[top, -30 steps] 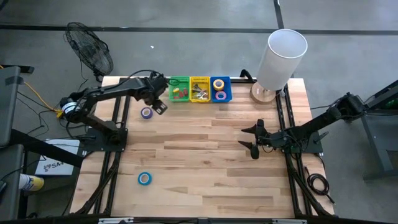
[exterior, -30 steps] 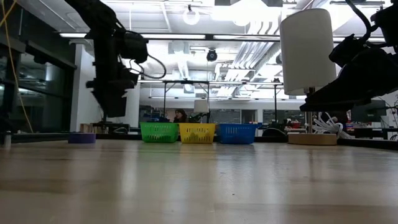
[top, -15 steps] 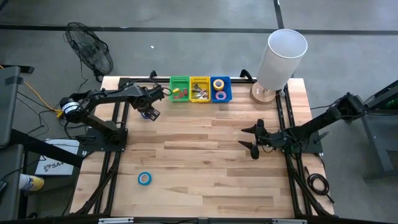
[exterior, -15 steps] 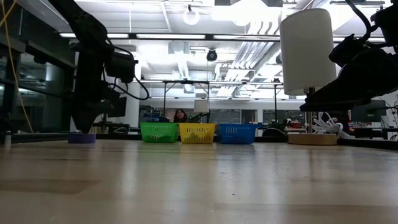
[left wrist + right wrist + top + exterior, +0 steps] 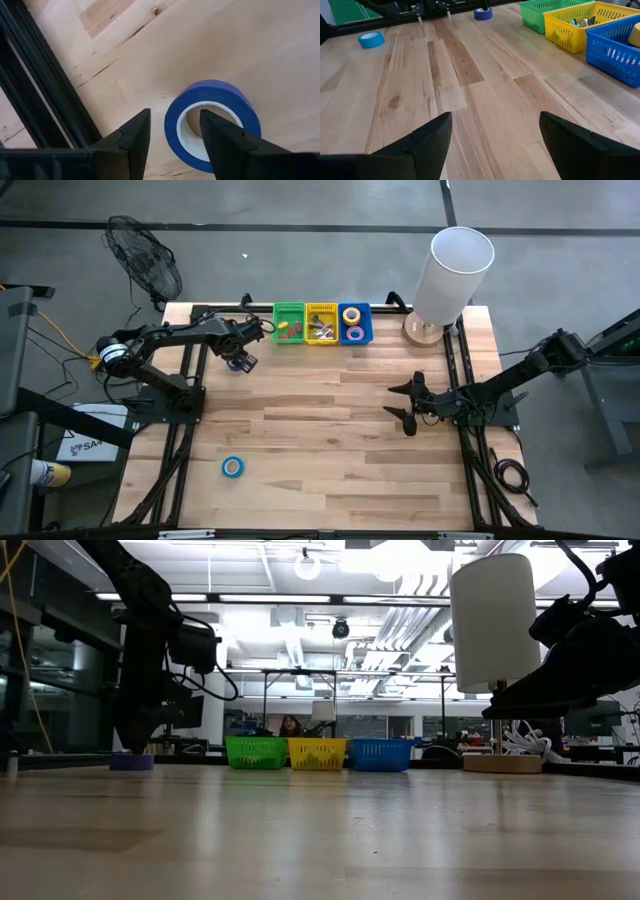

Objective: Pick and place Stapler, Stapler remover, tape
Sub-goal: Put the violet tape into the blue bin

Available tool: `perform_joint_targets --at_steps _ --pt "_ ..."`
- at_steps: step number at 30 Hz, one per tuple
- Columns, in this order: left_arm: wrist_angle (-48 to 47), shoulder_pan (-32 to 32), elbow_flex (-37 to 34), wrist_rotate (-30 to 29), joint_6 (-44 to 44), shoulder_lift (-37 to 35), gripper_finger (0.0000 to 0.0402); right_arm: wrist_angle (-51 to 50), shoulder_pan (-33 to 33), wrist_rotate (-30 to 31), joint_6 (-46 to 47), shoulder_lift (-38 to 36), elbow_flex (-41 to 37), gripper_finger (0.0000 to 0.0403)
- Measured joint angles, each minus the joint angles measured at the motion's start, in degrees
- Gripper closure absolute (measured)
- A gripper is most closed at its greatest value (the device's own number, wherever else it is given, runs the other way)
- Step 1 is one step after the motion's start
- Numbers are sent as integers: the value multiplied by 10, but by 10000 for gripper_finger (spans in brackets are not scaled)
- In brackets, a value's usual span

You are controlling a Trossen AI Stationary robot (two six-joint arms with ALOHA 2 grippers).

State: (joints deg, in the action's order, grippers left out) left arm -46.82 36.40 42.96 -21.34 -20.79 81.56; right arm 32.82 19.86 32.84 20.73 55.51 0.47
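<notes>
A blue-purple tape roll (image 5: 235, 100) lies flat on the table at the far left (image 5: 233, 365), short of the green basket (image 5: 289, 323). My left gripper (image 5: 174, 117) points steeply down over it (image 5: 241, 361) and is open. One finger stands inside the roll's hollow centre and the other outside its wall; a strip of bare wood shows between the outer finger and the roll. A light blue tape roll (image 5: 232, 467) lies flat near the front left. My right gripper (image 5: 405, 402) waits open at the right, with nothing between its fingers (image 5: 495, 116).
Green, yellow (image 5: 321, 323) and blue (image 5: 354, 323) baskets stand in a row at the far edge; the blue one holds a yellow and a purple tape roll. A tall white cylinder (image 5: 455, 265) on a wooden base stands at the far right. A black frame rail (image 5: 30, 85) runs beside the roll.
My left gripper has come down from beside the green basket, toward the table's left and near edges, onto the blue-purple tape roll, and has tipped steeper. For the last half second it has kept still. The roll has stayed where it was.
</notes>
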Motion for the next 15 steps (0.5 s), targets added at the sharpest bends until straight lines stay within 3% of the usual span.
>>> perform_joint_targets --at_steps 15 --pt "11 0 -8 3 -11 0 236 0 0 0 0 0 0 111"
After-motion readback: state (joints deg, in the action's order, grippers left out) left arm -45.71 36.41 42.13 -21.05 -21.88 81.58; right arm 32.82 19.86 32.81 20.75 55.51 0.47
